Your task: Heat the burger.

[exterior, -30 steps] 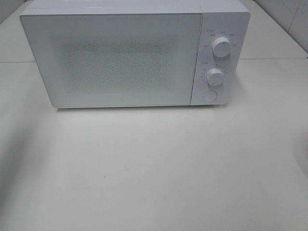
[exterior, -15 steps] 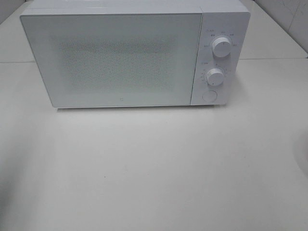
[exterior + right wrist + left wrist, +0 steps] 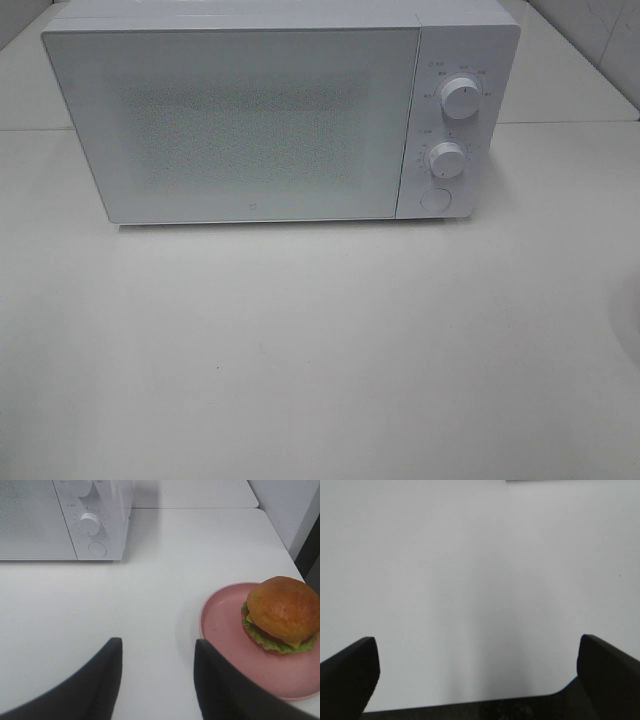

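Nothing has moved in the high view since the earlier frames: the white boxy microwave (image 3: pixel 280 115) sits door shut, no arm showing. The brown-bunned burger with green lettuce edge (image 3: pixel 281 614) rests on the round pink plate (image 3: pixel 225 645) well apart from the microwave, near the table's edge; the right gripper (image 3: pixel 156 672) has jaws partly apart and empty beside the plate, and the left gripper (image 3: pixel 477 667) has jaws wide apart over bare white tabletop (image 3: pixel 320 350). Likely best to open the door first; the wide stretch in front gives swing room.
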